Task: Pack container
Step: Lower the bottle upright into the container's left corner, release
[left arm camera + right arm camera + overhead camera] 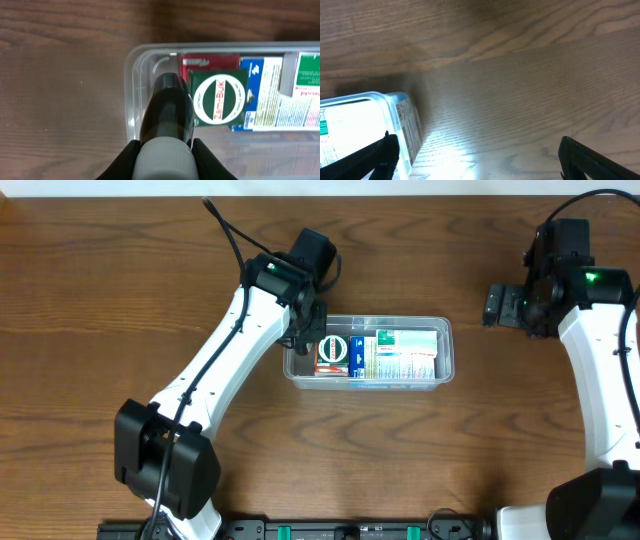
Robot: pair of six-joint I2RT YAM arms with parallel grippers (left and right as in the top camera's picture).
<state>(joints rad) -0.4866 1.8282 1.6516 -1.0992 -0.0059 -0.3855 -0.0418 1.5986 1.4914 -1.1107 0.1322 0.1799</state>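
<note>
Container (447, 352), a clear shallow plastic tub with rounded corners, sits near the middle of the brown wooden desk (120, 280), its long sides running left to right in the overhead view.

The left arm (225, 345) reaches in from the lower left to the tub's left end. The right arm (600, 370) stands along the right edge of the desk, clear of the tub.

Boxes lie packed side by side in the tub. A white box (408, 355) with green print fills the right part. Next to it lies a blue and white box (270, 95). Then comes a green box (220, 97) with a round white label, resting partly over a red box (210, 61).

The left gripper (162, 150) is closed on the white cap (162, 162) of a dark bottle (167, 107), one finger on each side of it. The bottle points down into the tub's left end, between the end wall and the green box and just beside that box. Whether it touches the bottom cannot be told.

The right gripper (477, 150) hangs over bare wood to the right of the tub, its fingers spread wide with nothing between them.
</note>
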